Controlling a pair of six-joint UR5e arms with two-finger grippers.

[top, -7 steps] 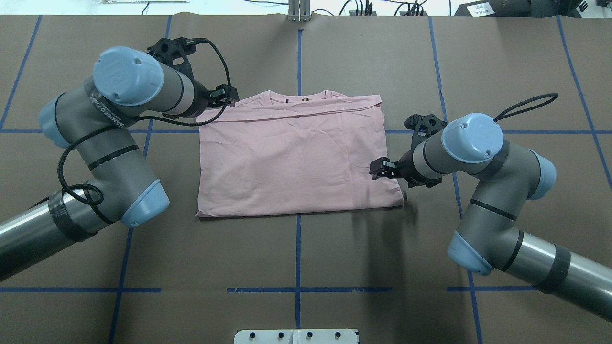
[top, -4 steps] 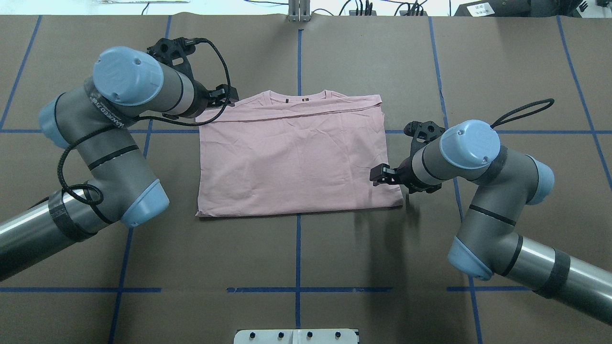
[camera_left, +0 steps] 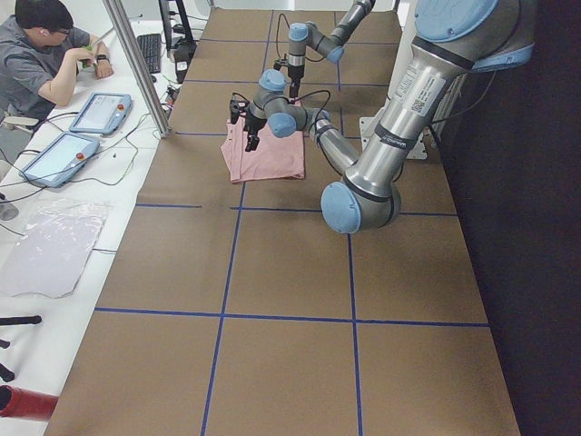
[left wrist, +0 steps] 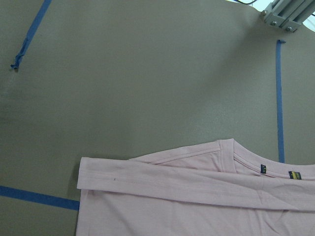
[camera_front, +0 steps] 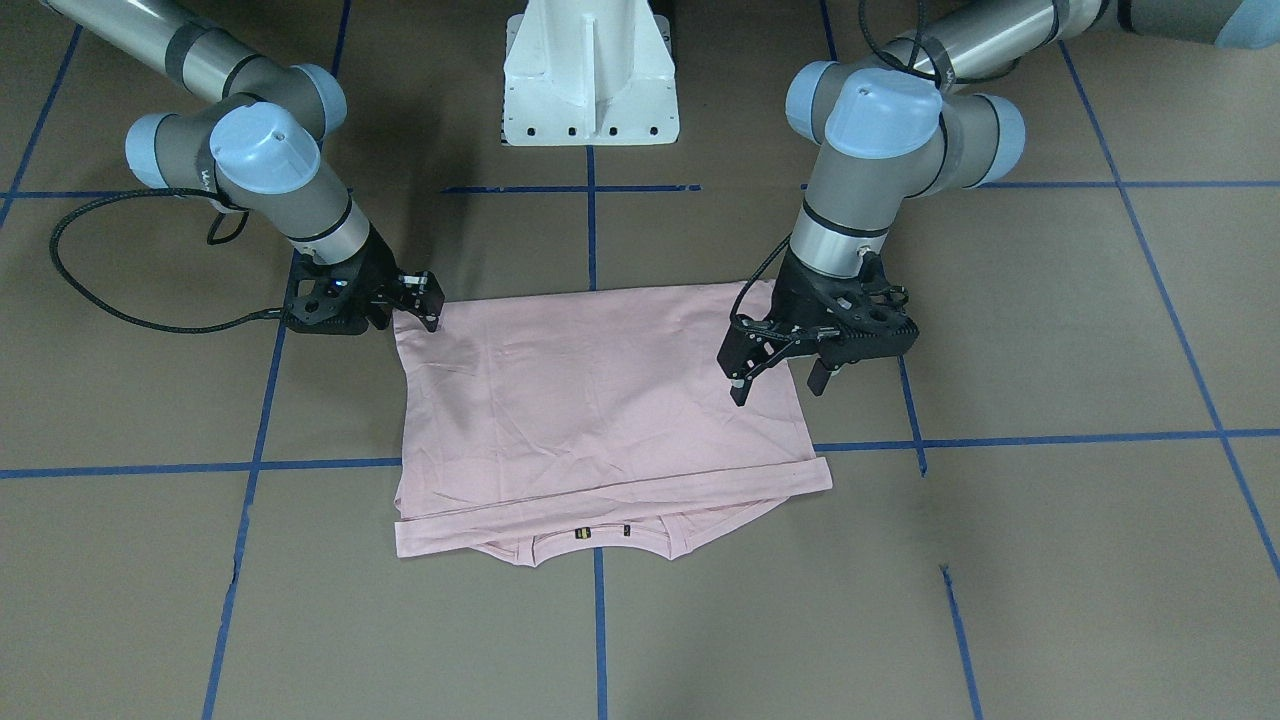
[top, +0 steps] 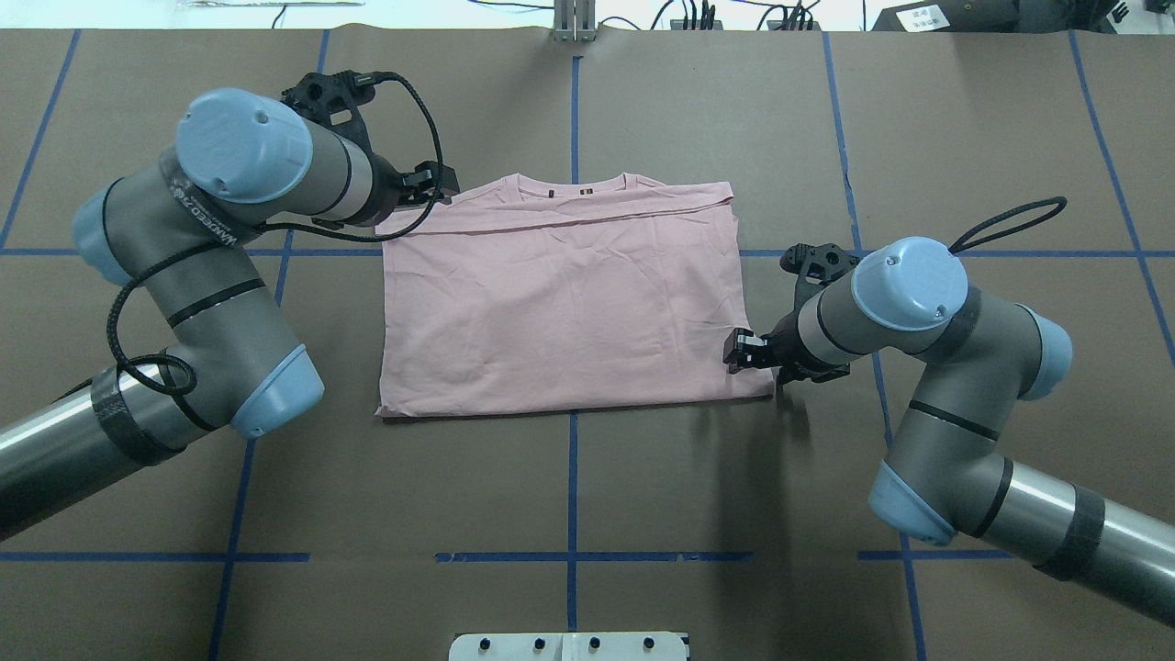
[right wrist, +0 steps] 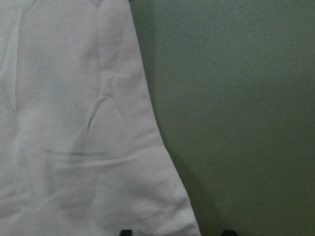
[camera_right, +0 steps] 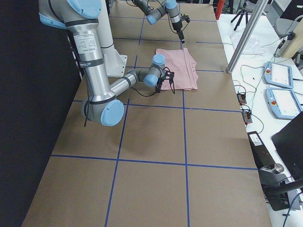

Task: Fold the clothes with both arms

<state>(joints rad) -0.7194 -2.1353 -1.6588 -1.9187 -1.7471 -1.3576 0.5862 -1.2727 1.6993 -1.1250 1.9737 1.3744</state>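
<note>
A pale pink short-sleeved T-shirt (top: pixel 569 303) lies flat and folded, plain side up, in the middle of the brown paper-covered worktop (top: pixel 734 505), with its collar at the edge far from the robot. The grey metal left arm (top: pixel 257 184) holds its jaws open above the shirt's left side edge. The grey metal right arm (top: pixel 881 303) has its jaws open and low at the near right corner, one tip over fabric, the other over bare worktop.

Brown table surface (top: pixel 643 110) gridded with blue tape lines (top: pixel 572 477). White side bench (camera_left: pixel 109 195) carries two tablets (camera_left: pixel 100 112), beside an aluminium post (camera_left: pixel 136 64).
</note>
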